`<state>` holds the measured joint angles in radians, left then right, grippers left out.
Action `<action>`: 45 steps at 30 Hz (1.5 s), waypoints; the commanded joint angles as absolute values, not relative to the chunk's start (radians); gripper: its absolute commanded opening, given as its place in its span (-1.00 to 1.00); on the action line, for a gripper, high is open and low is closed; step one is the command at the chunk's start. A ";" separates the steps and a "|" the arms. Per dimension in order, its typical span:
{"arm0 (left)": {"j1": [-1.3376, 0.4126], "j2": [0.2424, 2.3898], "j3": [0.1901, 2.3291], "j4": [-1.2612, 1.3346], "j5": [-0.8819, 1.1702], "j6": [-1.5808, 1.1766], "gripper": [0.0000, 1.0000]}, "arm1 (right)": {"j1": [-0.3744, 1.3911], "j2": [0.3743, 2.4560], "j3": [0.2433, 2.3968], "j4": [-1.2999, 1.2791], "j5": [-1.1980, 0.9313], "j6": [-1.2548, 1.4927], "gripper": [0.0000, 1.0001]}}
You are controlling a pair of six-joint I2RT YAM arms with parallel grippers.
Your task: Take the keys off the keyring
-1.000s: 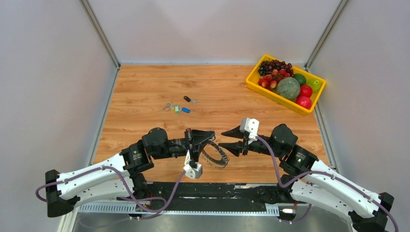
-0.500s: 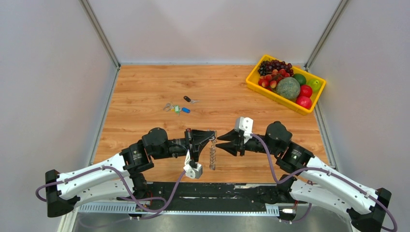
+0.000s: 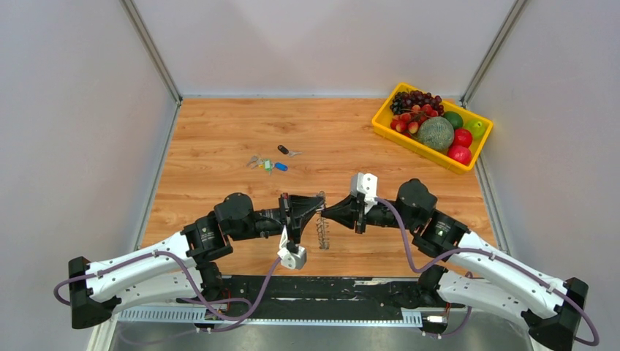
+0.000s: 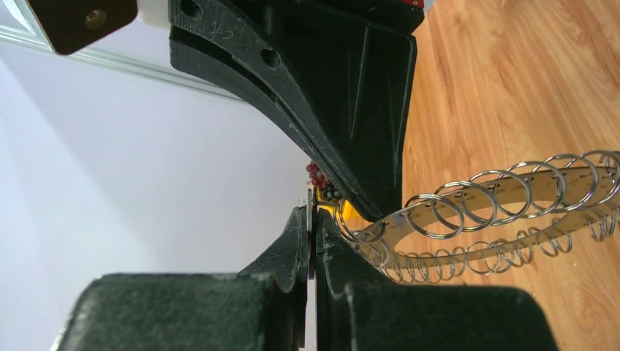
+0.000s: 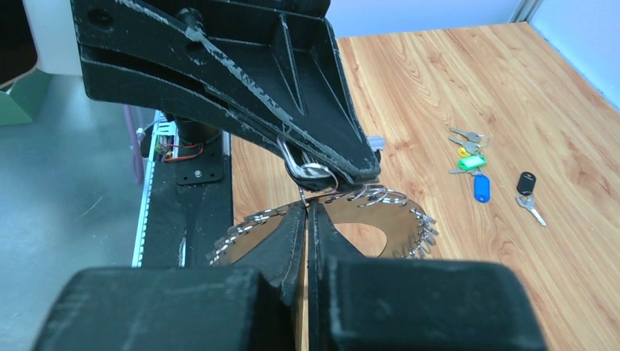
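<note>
From above, a yellow fruit crate (image 3: 409, 146) sits far right, and loose keys (image 3: 266, 164) lie on the table (image 3: 219, 131) beyond both arms. The arms reach inward, meeting over the keyring (image 3: 322, 232), which hangs edge-on.

Left wrist: the left gripper (image 4: 313, 234) has its jaws pinched on the coiled rim.

Right wrist: the right gripper (image 5: 305, 216) clamps a rim loop, and the ring's open centre shows.

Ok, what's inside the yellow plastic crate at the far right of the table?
Fruit fills the yellow crate: dark grapes, small red fruits, a netted green melon, red apples, green fruit. Its floor and anything underneath is covered.
</note>
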<state>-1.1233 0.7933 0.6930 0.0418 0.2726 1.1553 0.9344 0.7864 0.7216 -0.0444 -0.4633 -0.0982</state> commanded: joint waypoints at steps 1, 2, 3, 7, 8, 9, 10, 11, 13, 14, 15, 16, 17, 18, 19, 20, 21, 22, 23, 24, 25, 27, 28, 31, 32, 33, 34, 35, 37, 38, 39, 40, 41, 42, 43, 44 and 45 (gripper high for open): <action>-1.124 0.808 0.727 0.103 0.282 1.169 -1.00 | 0.931 0.825 0.802 0.020 -0.505 -0.039 -1.00; -1.124 0.821 0.728 0.104 0.269 1.172 -1.00 | 0.932 0.844 0.816 0.012 -0.518 -0.026 -1.00; -1.125 0.827 0.728 0.103 0.261 1.173 -1.00 | 0.932 0.869 0.834 -0.010 -0.525 -0.017 -1.00; -1.124 0.872 0.743 0.079 0.227 1.175 -1.00 | 0.932 0.955 0.894 -0.101 -0.517 -0.006 -1.00; -1.124 0.892 0.752 0.070 0.220 1.179 -1.00 | 0.933 0.962 0.893 -0.103 -0.513 -0.005 -1.00; -1.125 0.900 0.755 0.061 0.216 1.178 -1.00 | 0.932 0.962 0.891 -0.103 -0.507 -0.006 -1.00; -1.125 0.913 0.760 0.059 0.207 1.172 -1.00 | 0.933 0.957 0.886 -0.103 -0.488 -0.007 -1.00; -1.125 0.917 0.765 0.057 0.202 1.168 -1.00 | 0.934 0.946 0.877 -0.103 -0.457 -0.009 -1.00; -1.125 0.922 0.767 0.075 0.178 1.147 -1.00 | 0.932 0.908 0.846 -0.105 -0.397 -0.027 -1.00; -1.125 0.925 0.769 0.080 0.152 1.127 -1.00 | 0.931 0.885 0.830 -0.106 -0.366 -0.046 -1.00; -1.124 0.927 0.775 0.080 0.141 1.120 -1.00 | 0.932 0.861 0.815 -0.107 -0.321 -0.049 -1.00; -1.124 0.932 0.778 0.074 0.128 1.116 -1.00 | 0.931 0.839 0.802 -0.107 -0.261 -0.041 -1.00; -1.124 0.936 0.784 0.057 0.127 1.116 -1.00 | 0.930 0.820 0.795 -0.107 -0.201 -0.033 -1.00; -1.124 0.940 0.786 0.048 0.136 1.116 -1.00 | 0.928 0.807 0.789 -0.106 -0.163 -0.031 -1.00; -1.124 0.945 0.788 0.039 0.142 1.115 -1.00 | 0.927 0.799 0.790 -0.106 -0.149 -0.036 -1.00; -1.125 0.947 0.789 0.035 0.154 1.109 -1.00 | 0.927 0.797 0.794 -0.104 -0.153 -0.044 -1.00; -1.125 0.955 0.797 0.015 0.163 1.106 -1.00 | 0.928 0.799 0.798 -0.100 -0.157 -0.047 -1.00; -1.125 0.958 0.803 -0.013 0.185 1.101 -1.00 | 0.928 0.807 0.804 -0.097 -0.158 -0.050 -1.00; -1.125 0.969 0.819 -0.034 0.197 1.099 -1.00 | 0.927 0.822 0.812 -0.097 -0.157 -0.052 -1.00; -1.125 0.976 0.828 -0.073 0.219 1.102 -1.00 | 0.927 0.834 0.819 -0.097 -0.157 -0.056 -1.00; -1.126 0.990 0.845 -0.089 0.226 1.104 -1.00 | 0.927 0.847 0.826 -0.097 -0.155 -0.058 -1.00; -1.131 1.003 0.858 -0.128 0.232 1.120 -1.00 | 0.927 0.865 0.835 -0.097 -0.162 -0.062 -1.00; -1.134 1.006 0.856 -0.136 0.218 1.142 -1.00 | 0.927 0.876 0.840 -0.097 -0.182 -0.069 -1.00; -1.160 1.006 0.832 -0.141 0.195 1.215 -1.00 | 0.927 0.897 0.857 -0.098 -0.163 -0.048 -1.00; -1.167 1.007 0.828 -0.148 0.184 1.228 -1.00 | 0.927 0.894 0.860 -0.097 -0.130 -0.029 -1.00; -1.181 1.012 0.822 -0.150 0.167 1.249 -1.00 | 0.922 0.881 0.863 -0.095 -0.103 -0.014 -1.00; -1.189 1.015 0.820 -0.161 0.156 1.260 -1.00 | 0.918 0.866 0.861 -0.085 -0.087 -0.006 -1.00; -1.201 1.023 0.818 -0.167 0.128 1.279 -1.00 | 0.910 0.844 0.855 -0.072 -0.078 -0.006 -1.00; -1.212 1.032 0.816 -0.176 0.098 1.298 -1.00 | 0.891 0.800 0.825 -0.028 -0.072 -0.006 -1.00; -1.214 1.031 0.814 -0.177 0.094 1.303 -1.00 | 0.888 0.785 0.808 -0.012 -0.075 -0.006 -1.00; -1.216 1.028 0.813 -0.175 0.092 1.309 -1.00 | 0.887 0.781 0.795 0.020 -0.087 -0.005 -1.00; -1.220 1.027 0.811 -0.172 0.091 1.312 -1.00 | 0.885 0.791 0.790 0.032 -0.110 -0.005 -1.00; -1.221 1.027 0.810 -0.172 0.086 1.318 -1.00 | 0.886 0.810 0.792 0.032 -0.144 -0.011 -1.00; -1.225 1.028 0.810 -0.168 0.081 1.318 -1.00 | 0.886 0.831 0.798 0.026 -0.199 -0.026 -1.00; -1.226 1.027 0.812 -0.142 0.068 1.285 -1.00 | 0.885 0.849 0.805 0.019 -0.238 -0.035 -1.00; -1.227 1.029 0.825 -0.128 0.058 1.249 -1.00 | 0.886 0.861 0.807 0.012 -0.258 -0.037 -1.00; -1.227 1.030 0.834 -0.100 0.023 1.180 -1.00 | 0.886 0.863 0.804 0.007 -0.262 -0.039 -1.00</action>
